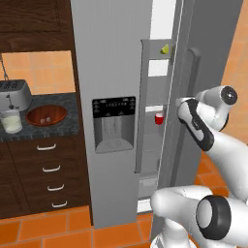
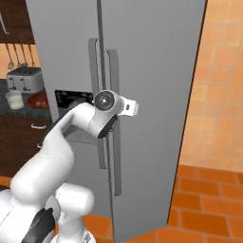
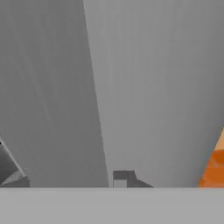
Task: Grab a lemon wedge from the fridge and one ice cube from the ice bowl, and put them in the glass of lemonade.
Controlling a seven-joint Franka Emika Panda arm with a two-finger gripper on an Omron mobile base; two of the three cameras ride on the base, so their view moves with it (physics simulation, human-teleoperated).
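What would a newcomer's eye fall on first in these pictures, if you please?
Probably the tall grey steel fridge, its right door ajar, with the white arm reaching to that door's long handle. Next, the tiny bright yellow lemon wedge high on an inner shelf. On the dark counter at left stand the coppery reddish-brown bowl and the clear glass of pale lemonade.

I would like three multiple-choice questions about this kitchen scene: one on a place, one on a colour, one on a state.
1. Where does the lemon wedge lie?
A. high shelf inside the fridge
B. in the ice bowl
C. on the floor

2. What colour is the ice bowl?
A. blue
B. reddish-brown
C. white

3. How is the right fridge door?
A. shut
B. removed
C. partly open

Answers: 1 A, it sits yellow on a top shelf; 2 B, coppery beside the glass of lemonade; 3 C, shelves show through the gap.
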